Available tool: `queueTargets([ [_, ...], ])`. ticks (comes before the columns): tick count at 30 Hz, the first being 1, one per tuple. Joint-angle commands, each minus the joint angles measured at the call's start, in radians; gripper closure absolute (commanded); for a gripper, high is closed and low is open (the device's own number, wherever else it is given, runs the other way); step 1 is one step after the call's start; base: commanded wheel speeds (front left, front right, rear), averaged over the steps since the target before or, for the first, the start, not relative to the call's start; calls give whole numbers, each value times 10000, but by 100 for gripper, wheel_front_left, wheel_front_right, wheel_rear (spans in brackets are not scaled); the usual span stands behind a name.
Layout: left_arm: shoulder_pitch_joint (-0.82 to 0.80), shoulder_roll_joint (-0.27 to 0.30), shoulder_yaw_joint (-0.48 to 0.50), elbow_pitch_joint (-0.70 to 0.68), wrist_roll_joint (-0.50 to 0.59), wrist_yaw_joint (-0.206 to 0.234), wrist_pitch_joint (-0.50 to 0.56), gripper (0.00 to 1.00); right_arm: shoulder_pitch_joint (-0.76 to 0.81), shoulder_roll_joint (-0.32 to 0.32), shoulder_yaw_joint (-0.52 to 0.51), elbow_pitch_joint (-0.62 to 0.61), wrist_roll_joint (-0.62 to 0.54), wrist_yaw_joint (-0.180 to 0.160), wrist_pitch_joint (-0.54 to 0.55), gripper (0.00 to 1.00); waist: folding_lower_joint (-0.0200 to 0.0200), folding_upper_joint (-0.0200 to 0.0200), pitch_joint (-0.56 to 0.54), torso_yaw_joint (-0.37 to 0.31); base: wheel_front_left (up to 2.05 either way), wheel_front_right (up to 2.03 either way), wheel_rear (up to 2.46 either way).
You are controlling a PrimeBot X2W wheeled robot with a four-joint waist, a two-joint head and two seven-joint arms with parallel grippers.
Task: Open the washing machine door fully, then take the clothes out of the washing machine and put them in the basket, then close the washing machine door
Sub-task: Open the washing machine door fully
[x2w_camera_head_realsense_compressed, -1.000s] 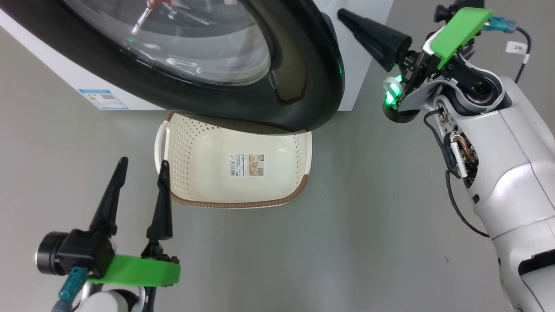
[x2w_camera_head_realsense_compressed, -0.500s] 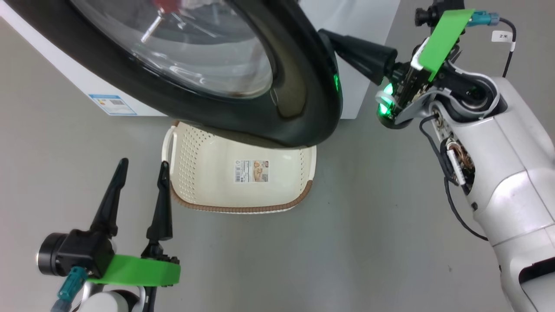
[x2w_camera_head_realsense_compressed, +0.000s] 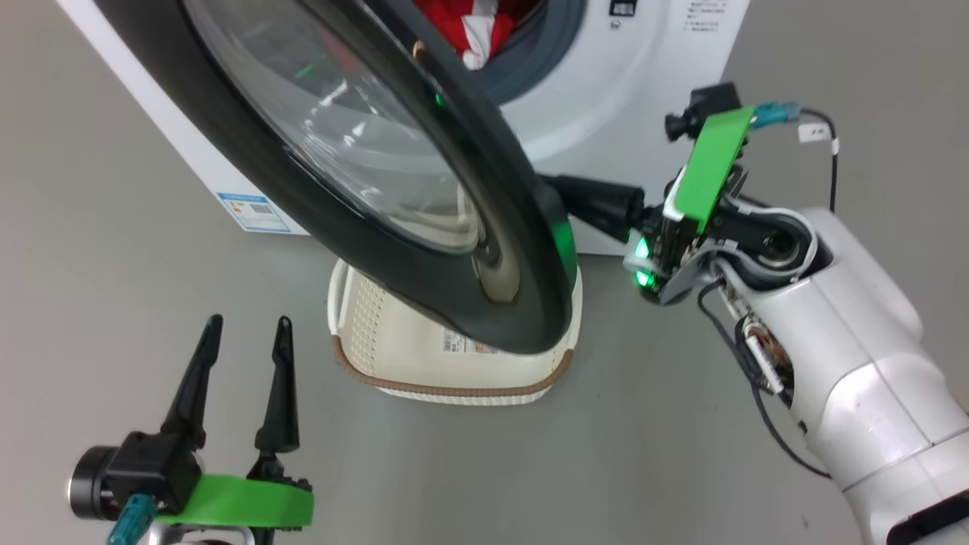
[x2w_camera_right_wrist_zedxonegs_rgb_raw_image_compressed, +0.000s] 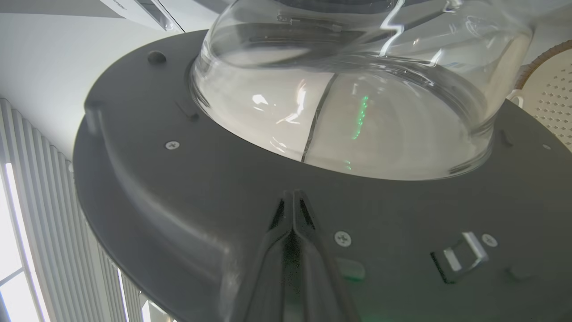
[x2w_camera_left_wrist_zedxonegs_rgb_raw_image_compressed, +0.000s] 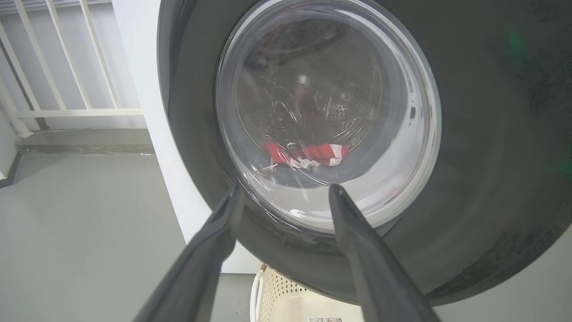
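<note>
The washing machine door (x2w_camera_head_realsense_compressed: 522, 318), black-rimmed with a glass bowl, stands partly swung out from the white washing machine (x2w_camera_head_realsense_compressed: 651, 76). It overhangs the cream basket (x2w_camera_head_realsense_compressed: 454, 371) on the floor. Red and white clothes (x2w_camera_head_realsense_compressed: 473, 26) lie in the drum opening, and the same clothes (x2w_camera_left_wrist_zedxonegs_rgb_raw_image_compressed: 308, 154) appear through the glass. My right gripper (x2w_camera_head_realsense_compressed: 583, 200) is shut, reaching behind the door. Its tips (x2w_camera_right_wrist_zedxonegs_rgb_raw_image_compressed: 293, 197) rest against the door's grey inner face (x2w_camera_right_wrist_zedxonegs_rgb_raw_image_compressed: 178, 188), holding nothing. My left gripper (x2w_camera_head_realsense_compressed: 242, 333) is open at the lower left, in front of the door's outer face (x2w_camera_left_wrist_zedxonegs_rgb_raw_image_compressed: 491, 134).
Grey floor (x2w_camera_head_realsense_compressed: 113, 265) spreads left of and in front of the basket. A blue label (x2w_camera_head_realsense_compressed: 253, 212) marks the machine's low corner. A white railing (x2w_camera_left_wrist_zedxonegs_rgb_raw_image_compressed: 67, 67) stands beyond the machine's left side. Basket rim (x2w_camera_right_wrist_zedxonegs_rgb_raw_image_compressed: 549, 85) lies close below the door.
The head camera has shifted. The door has swung further out, uncovering the drum opening and the red clothes. My shut right gripper has gone behind the door's edge. The left gripper has moved a little.
</note>
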Motion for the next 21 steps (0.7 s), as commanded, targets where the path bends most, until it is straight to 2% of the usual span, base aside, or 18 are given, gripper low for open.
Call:
queueTargets([
  [1,106,158,334,-214,-70,85,-76,0,241,278,253,-326,132,71,96,100,1,-1,-356,311,0,0,0],
  [9,547,158,354,-147,-77,106,-76,0,957,278,1237,-361,667,71,67,100,1,-1,-1080,781,0,0,0],
  [21,1245,172,339,-75,38,65,-76,0,1569,279,3073,-496,2007,71,-625,100,1,-1,-2121,1664,0,0,0],
])
